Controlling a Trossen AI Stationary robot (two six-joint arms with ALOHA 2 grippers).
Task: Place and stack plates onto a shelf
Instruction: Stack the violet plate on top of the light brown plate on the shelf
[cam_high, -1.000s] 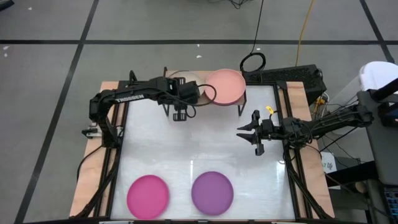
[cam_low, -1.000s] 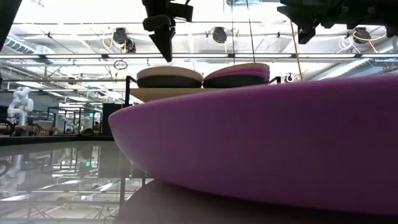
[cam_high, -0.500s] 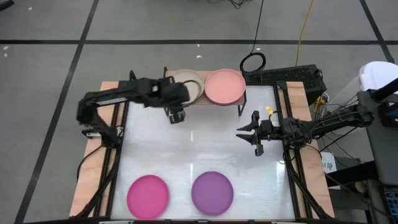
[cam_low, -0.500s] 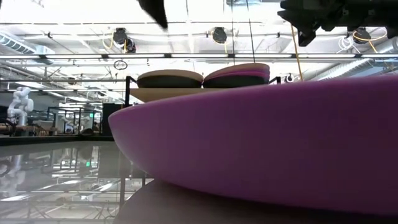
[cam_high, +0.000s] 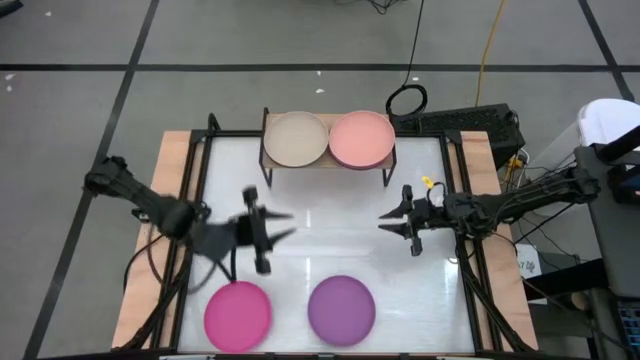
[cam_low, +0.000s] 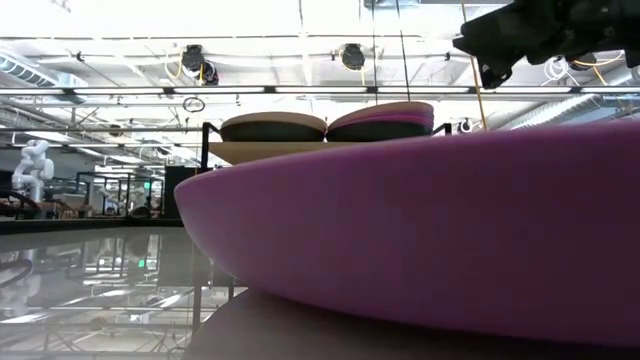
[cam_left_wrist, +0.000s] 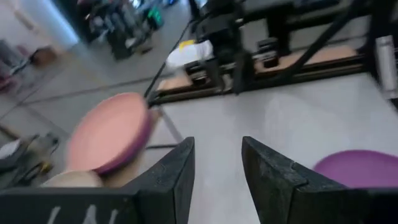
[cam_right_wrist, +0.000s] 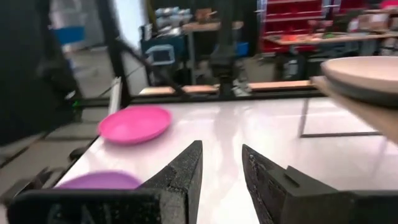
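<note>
The shelf stands at the table's far edge with two stacks of plates on it. A beige plate tops the left stack and a peach plate tops the right one. Both stacks also show in the low view. A magenta plate and a purple plate lie flat on the table near its front edge. My left gripper is open and empty above the table, left of centre, beyond the magenta plate. My right gripper is open and empty at the right of centre.
Black frame rails and wooden side strips run along the table's left and right edges. The white table middle lies between the two grippers. In the low view the purple plate fills the foreground.
My left gripper has drawn back from the shelf, where it hovered over the beige plate, toward the table's near edge. It has turned and now points toward the table's right. The beige plate stays on the left stack.
</note>
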